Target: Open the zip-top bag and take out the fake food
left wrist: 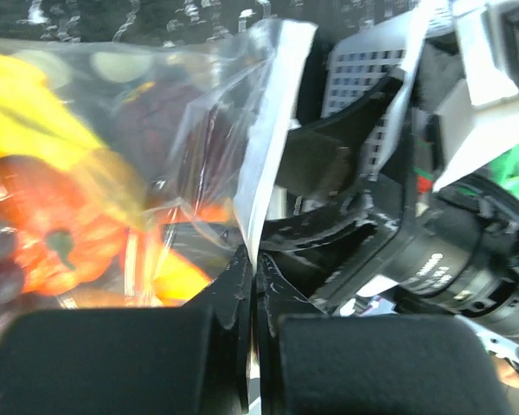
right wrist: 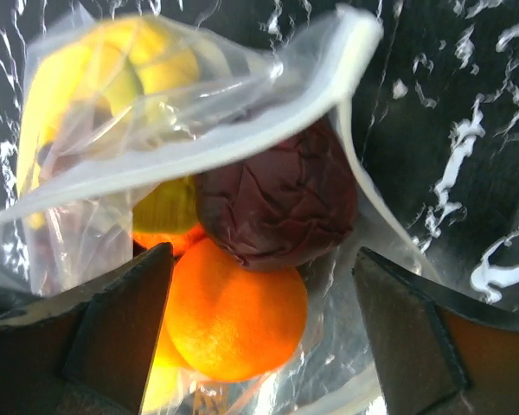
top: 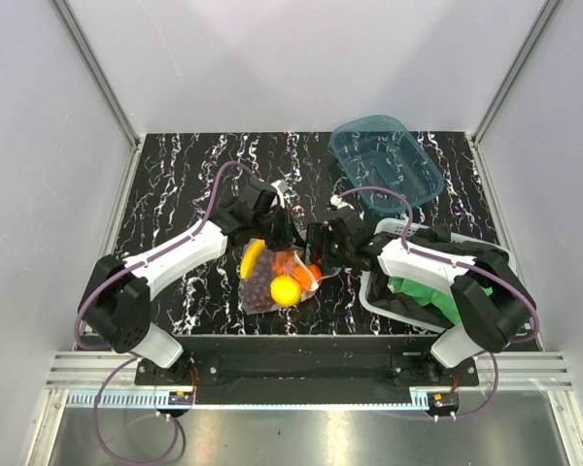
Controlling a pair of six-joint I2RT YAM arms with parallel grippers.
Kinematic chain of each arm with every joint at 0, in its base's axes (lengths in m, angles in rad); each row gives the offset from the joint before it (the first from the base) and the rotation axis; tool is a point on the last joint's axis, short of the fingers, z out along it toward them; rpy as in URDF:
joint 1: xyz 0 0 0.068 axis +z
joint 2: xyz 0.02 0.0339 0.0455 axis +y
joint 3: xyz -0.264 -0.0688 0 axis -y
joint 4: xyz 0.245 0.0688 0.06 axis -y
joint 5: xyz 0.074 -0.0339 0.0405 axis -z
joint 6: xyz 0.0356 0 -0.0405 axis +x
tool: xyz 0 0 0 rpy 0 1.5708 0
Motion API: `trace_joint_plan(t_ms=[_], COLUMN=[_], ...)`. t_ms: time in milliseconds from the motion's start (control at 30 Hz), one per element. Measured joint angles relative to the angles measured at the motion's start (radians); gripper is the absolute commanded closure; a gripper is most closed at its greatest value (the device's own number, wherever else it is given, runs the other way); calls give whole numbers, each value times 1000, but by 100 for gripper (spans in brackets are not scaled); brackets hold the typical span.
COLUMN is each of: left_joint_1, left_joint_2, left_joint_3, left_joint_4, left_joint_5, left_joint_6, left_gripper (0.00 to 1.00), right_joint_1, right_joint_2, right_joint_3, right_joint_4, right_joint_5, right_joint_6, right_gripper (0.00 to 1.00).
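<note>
so the bag (top: pixel 272 280) is lying near the middle of the table (top: pixel 175 175), a bit toward the front, between the two grippers. the fake food (top: pixel 285 289) is all inside it: a banana (top: pixel 253 259) on the left side, an orange (right wrist: pixel 233 316) and a wrinkly dark red fruit (right wrist: pixel 277 194) right at the mouth, which is gaping open toward the right wrist cam.

left gripper (left wrist: pixel 253 285) is clamped tight on the bag's white zip edge, holding that lip up. right gripper (right wrist: pixel 261 255) is spread wide with nothing in it, one finger on each side of the orange and dark red fruit at the mouth. can't tell if it touches the plastic.

further right and toward the back there's a blue tub (top: pixel 384 160), well apart from the bag. front right is a white basket (top: pixel 379 291) with a green cloth (top: pixel 423 291) in it. the right arm lies across the top of that basket and hides a good part of it from above.
</note>
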State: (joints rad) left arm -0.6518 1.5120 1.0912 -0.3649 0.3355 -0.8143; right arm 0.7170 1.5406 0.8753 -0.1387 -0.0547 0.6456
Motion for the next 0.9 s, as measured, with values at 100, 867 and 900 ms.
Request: trace_joint_plan(t_ms=[100,867,900], left_joint_1=[-9,-16,-16], left_joint_2=[-3,15,15], left_joint_3=[0,3,9], left_joint_4=[30,16,14], left_joint_5=[0,-96,-98], left_joint_6=[-8,20,24], left_gripper=[100,100,100], right_joint_1=[0,1,1], right_joint_2=[0,138,138], right_joint_3=[-10,2,8], right_joint_4=[51,294,301], right_joint_5=[10,-24,-27], right_joint_6=[7,-148,-156], right_gripper=[16,59,60])
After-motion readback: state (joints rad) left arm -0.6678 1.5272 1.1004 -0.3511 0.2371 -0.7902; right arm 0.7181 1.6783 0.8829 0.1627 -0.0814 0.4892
